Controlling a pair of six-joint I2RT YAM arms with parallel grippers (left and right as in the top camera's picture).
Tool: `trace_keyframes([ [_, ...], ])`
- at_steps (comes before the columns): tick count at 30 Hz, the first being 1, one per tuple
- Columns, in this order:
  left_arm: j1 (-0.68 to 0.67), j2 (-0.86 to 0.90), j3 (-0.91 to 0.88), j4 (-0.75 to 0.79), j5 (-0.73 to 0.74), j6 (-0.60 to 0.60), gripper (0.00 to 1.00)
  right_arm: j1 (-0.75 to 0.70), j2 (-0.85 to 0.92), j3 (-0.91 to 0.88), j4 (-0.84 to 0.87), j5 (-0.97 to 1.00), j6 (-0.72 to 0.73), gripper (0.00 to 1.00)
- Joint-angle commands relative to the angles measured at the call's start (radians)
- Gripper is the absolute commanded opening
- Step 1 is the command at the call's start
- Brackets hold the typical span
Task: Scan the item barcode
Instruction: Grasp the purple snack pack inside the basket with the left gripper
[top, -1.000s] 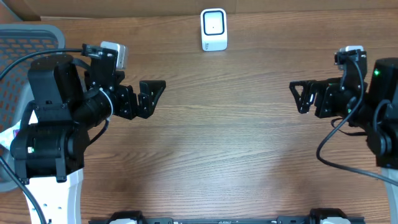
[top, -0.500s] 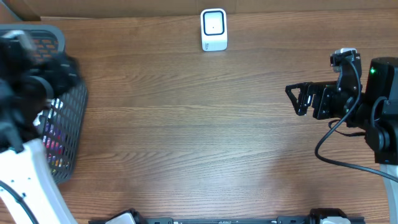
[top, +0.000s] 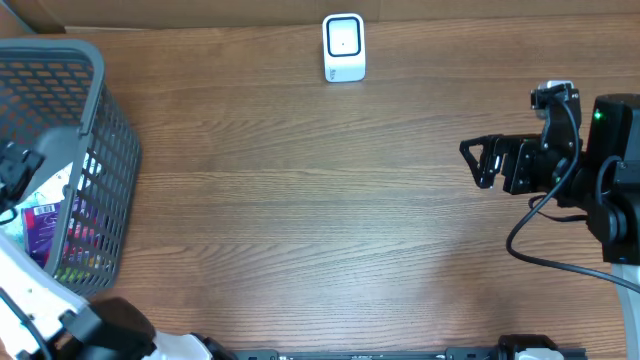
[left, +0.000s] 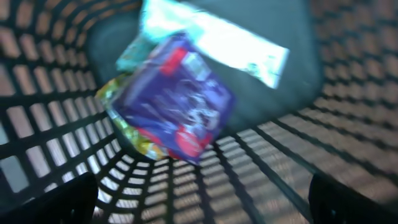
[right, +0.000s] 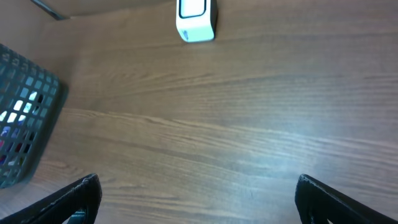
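Note:
A purple packet (left: 174, 93) lies on the bottom of the grey mesh basket (top: 100, 130), on top of a yellow-green wrapper and beside a white-and-teal packet (left: 217, 37). The left wrist view is blurred, and no barcode can be made out. My left gripper (left: 202, 202) hangs open above these packets inside the basket, its fingertips (left: 62, 199) wide apart with nothing between them. The white scanner (top: 344, 47) stands at the table's far edge; it also shows in the right wrist view as the scanner (right: 196, 18). My right gripper (top: 480, 160) hovers open and empty at the right, pointing left.
The basket's mesh wall (left: 280, 168) surrounds the left gripper on all sides. The left arm's white link (top: 30, 290) crosses the bottom-left corner. A cardboard edge runs along the back of the wooden table (top: 320, 220).
The left arm has swung from over the table to the far left, uncovering the basket, and its gripper now looks into it. The right gripper edged slightly left.

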Motion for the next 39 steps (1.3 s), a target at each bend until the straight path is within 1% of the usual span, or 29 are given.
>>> trace_keyframes([
  [1, 0.066, 0.013, -0.085, 0.029, -0.028, -0.089, 1.00, 0.000, 0.017, 0.024, -0.010, 0.006, -0.001, 1.00],
  [4, 0.107, 0.013, -0.180, 0.106, -0.028, -0.086, 1.00, 0.001, 0.040, 0.024, -0.017, 0.006, -0.001, 1.00],
  [9, 0.115, 0.034, -0.293, 0.253, -0.032, 0.006, 1.00, 0.001, 0.089, 0.024, -0.015, 0.006, -0.002, 1.00],
  [13, 0.120, 0.113, -0.322, 0.289, -0.034, 0.050, 1.00, 0.001, 0.132, 0.024, -0.016, 0.006, -0.009, 1.00],
  [14, 0.120, 0.132, -0.322, 0.289, -0.037, 0.062, 0.97, 0.001, 0.138, 0.024, -0.015, 0.006, -0.009, 1.00],
  [15, 0.120, 0.156, -0.322, 0.288, -0.047, 0.080, 0.89, 0.001, 0.143, 0.024, -0.015, 0.006, -0.010, 1.00],
  [18, 0.120, 0.216, -0.322, 0.288, -0.078, 0.098, 0.75, 0.001, 0.154, 0.024, -0.015, 0.006, -0.032, 1.00],
  [21, 0.120, 0.272, -0.322, 0.287, -0.106, 0.099, 0.67, 0.000, 0.156, 0.023, -0.014, 0.007, -0.035, 1.00],
  [23, 0.118, 0.300, -0.322, 0.284, -0.106, 0.098, 0.58, 0.000, 0.156, 0.023, -0.014, 0.018, -0.035, 1.00],
  [24, 0.117, 0.311, -0.322, 0.281, -0.106, 0.099, 0.50, 0.000, 0.156, 0.023, -0.014, 0.022, -0.035, 1.00],
  [25, 0.117, 0.320, -0.322, 0.279, -0.105, 0.100, 0.39, 0.000, 0.156, 0.023, -0.015, 0.025, -0.035, 1.00],
  [26, 0.117, 0.322, -0.322, 0.278, -0.095, 0.108, 0.31, 0.000, 0.156, 0.023, -0.015, 0.025, -0.035, 1.00],
  [28, 0.117, 0.318, -0.320, 0.280, -0.061, 0.127, 0.06, 0.000, 0.156, 0.023, -0.014, 0.025, -0.035, 1.00],
  [29, 0.117, 0.314, -0.316, 0.280, -0.051, 0.135, 0.04, 0.000, 0.156, 0.023, -0.015, 0.025, -0.035, 1.00],
  [33, 0.117, 0.299, -0.268, 0.255, -0.011, 0.162, 0.04, 0.000, 0.156, 0.023, -0.014, 0.025, -0.035, 1.00],
  [36, 0.117, 0.290, -0.167, 0.197, 0.038, 0.192, 0.04, 0.000, 0.156, 0.023, -0.015, 0.025, -0.034, 1.00],
  [39, 0.113, 0.277, -0.016, 0.118, 0.103, 0.225, 0.04, 0.000, 0.156, 0.023, -0.015, 0.025, -0.034, 1.00],
])
